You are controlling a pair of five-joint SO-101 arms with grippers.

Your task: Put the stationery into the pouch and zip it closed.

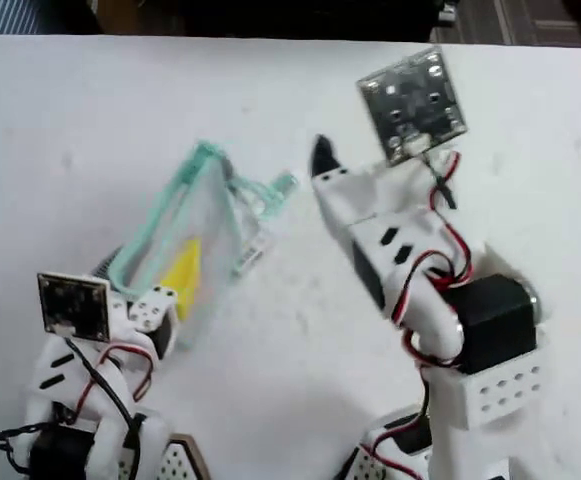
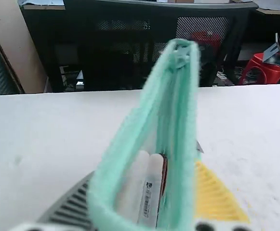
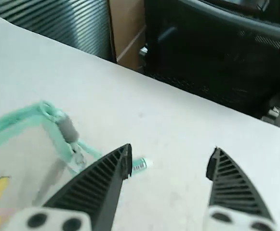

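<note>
one pen still out, so i reckon loading step: left gripper (image 1: pixel 160 305) clamps pouch (image 1: pixel 185 235) end, right gripper (image 3: pixel 171 150) wide open, empty; nxt pick up that pen.

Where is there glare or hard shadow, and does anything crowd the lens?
High view: table evenly lit, only soft shadows, no glare. Left wrist view: pouch crowds the lens, dark room behind. Right wrist view: even light on the table, open right gripper in front, dark chair behind.
</note>
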